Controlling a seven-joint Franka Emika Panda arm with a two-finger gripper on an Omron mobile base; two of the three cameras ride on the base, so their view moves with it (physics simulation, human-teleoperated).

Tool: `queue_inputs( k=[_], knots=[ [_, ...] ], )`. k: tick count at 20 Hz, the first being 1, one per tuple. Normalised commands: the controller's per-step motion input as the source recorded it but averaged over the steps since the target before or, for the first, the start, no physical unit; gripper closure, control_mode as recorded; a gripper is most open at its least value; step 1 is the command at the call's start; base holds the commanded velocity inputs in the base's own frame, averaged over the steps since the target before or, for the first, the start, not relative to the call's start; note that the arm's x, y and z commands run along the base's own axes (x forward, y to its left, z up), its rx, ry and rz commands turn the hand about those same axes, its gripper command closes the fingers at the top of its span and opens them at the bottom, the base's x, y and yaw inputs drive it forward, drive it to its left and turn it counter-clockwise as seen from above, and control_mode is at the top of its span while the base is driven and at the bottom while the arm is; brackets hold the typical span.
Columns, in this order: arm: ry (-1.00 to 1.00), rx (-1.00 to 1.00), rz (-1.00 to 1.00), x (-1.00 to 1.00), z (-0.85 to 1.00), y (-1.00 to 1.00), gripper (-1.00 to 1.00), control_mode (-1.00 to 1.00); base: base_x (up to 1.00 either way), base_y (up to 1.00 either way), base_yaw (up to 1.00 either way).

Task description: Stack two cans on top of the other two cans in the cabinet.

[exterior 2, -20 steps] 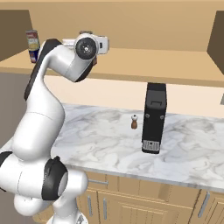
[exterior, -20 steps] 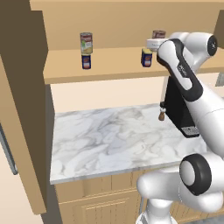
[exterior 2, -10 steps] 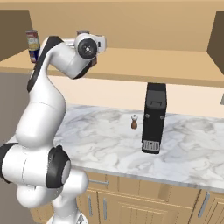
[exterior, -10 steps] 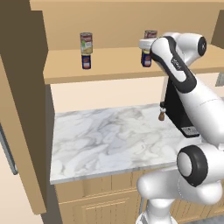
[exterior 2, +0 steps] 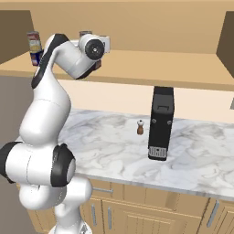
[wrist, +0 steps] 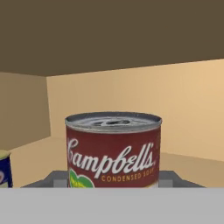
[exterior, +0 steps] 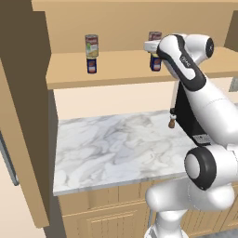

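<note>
In the cabinet [exterior: 121, 69], one tall red-and-white can [exterior: 91, 46] stands on a short dark blue can [exterior: 91, 65] at the shelf's left. My gripper [exterior: 151, 47] is shut on the second tall can [exterior: 155, 36], holding it directly over the other blue can [exterior: 155, 64]; I cannot tell whether the two touch. The hand view has this held can [wrist: 113, 148] upright between my fingers [wrist: 172, 179], with my gripper [wrist: 113, 181] around its lower half. A blue can [wrist: 4, 169] peeks in at that view's left edge. From the right base view the stacked pair [exterior 2: 33, 42] sits left of my gripper [exterior 2: 101, 45].
Below the shelf lies a marble counter [exterior: 116, 144]. A black appliance [exterior 2: 161, 122] stands on it against the wall, with a small brown pepper shaker [exterior 2: 140, 128] beside it. The cabinet's dark brown side panel [exterior: 23, 93] closes off the left.
My hand has shifted slightly left along the shelf with the tall can, from beside the right blue can to above it. The left stack has not moved.
</note>
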Motion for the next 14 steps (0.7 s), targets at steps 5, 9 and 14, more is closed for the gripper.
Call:
queue_inputs(
  k=[5,9,14],
  knots=[
    [0.0,0.0,0.04,0.11,0.0,0.0,1.0,-1.0,0.0,0.0,0.0],
    [0.0,-0.02,0.03,0.09,-0.02,0.0,1.0,-1.0,0.0,0.0,0.0],
    [0.0,-0.03,0.02,0.04,-0.02,-0.01,1.0,-1.0,0.0,0.0,0.0]
  ],
)
